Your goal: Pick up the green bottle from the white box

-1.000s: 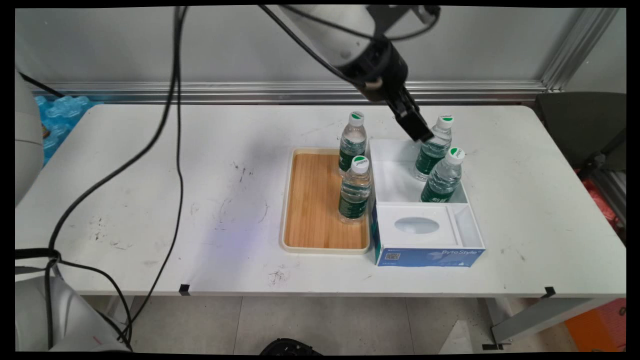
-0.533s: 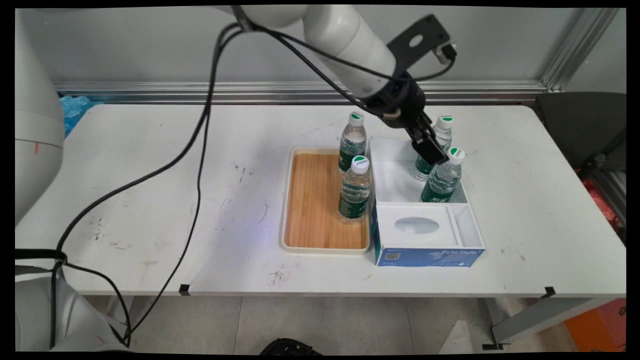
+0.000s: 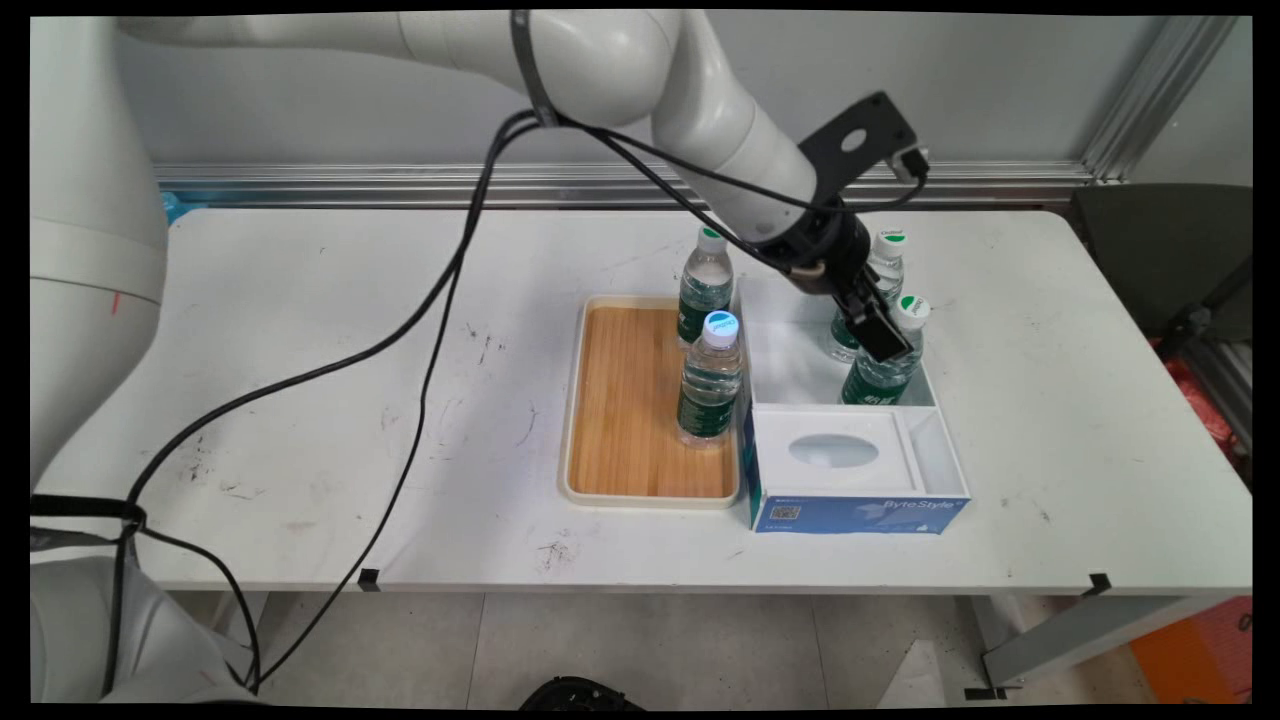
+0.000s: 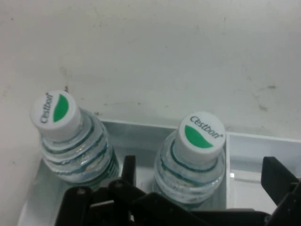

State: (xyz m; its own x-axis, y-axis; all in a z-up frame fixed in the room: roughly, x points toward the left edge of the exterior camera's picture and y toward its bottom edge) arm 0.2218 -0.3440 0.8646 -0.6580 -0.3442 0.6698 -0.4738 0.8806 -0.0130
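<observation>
A: What's on the white table [image 3: 300, 350]?
B: A wooden tray with a cream rim [image 3: 572, 400]. Just to its right, a white compartmented box with a blue printed front [image 3: 850, 512].
A: Contents?
B: On the tray's right side, two clear plastic water bottles with green labels, the far one [image 3: 706, 285] and the near one [image 3: 710, 385], both upright. Two matching bottles stand in the box's far compartment, one behind [image 3: 885, 268] and one in front [image 3: 870, 380].

Even, bright overhead light, soft faint shadows under the bottles, main view bowed at its edges, hand view slightly soft
</observation>
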